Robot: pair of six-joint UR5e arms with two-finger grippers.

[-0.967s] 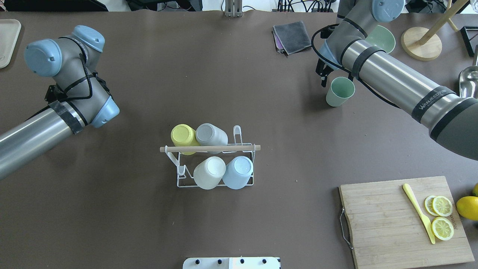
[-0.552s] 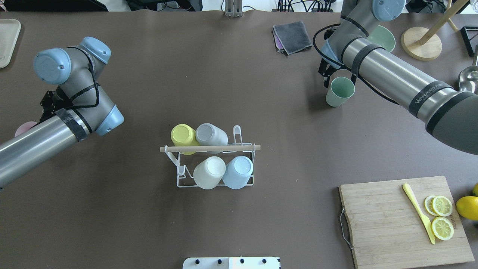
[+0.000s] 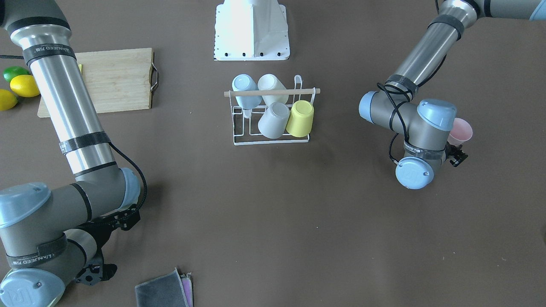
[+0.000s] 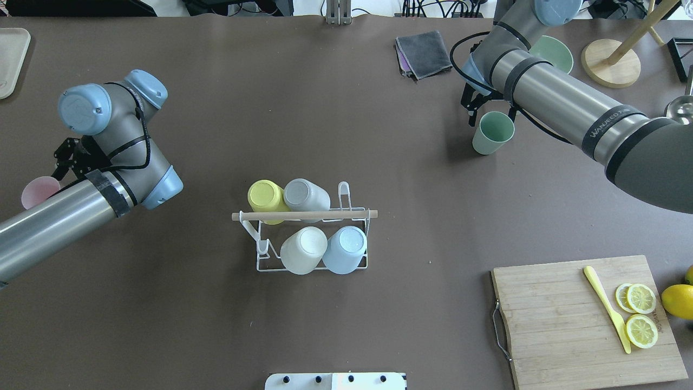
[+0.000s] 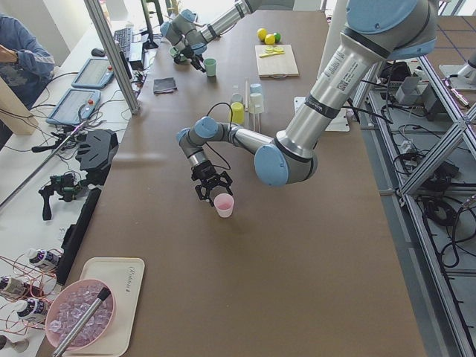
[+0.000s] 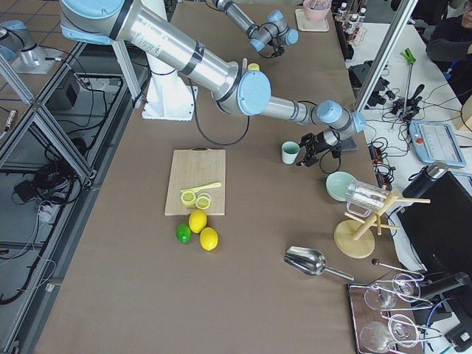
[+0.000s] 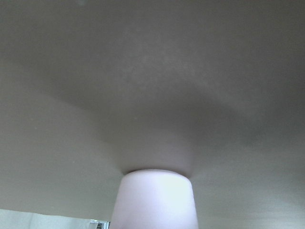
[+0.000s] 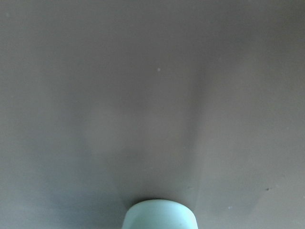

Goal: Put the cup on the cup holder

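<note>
The cup holder [image 4: 303, 215], a white wire rack with a wooden dowel, stands mid-table with yellow [image 4: 265, 197], grey [image 4: 306, 195], white [image 4: 303, 249] and blue [image 4: 345, 248] cups upside down on it. A pink cup [image 4: 37, 190] stands upright at the left, also in the exterior left view [image 5: 223, 206]. My left gripper [image 4: 60, 161] is right beside it and looks open. A green cup [image 4: 491, 132] stands upright at the far right. My right gripper [image 4: 472, 107] is at its rim side and looks open. Each wrist view shows its cup close in, pink [image 7: 155, 200] and green [image 8: 159, 214].
A cutting board [image 4: 552, 325] with lemon slices and a yellow knife lies front right. A grey cloth [image 4: 425, 52], a green bowl [image 4: 555, 54] and a wooden stand [image 4: 612, 62] sit at the far right. A tray [image 4: 11, 59] is at the far left.
My left arm has swung so that its gripper moved toward the pink cup, which has come into sight. My right wrist shifted slightly beside the green cup. Both cups stayed put.
</note>
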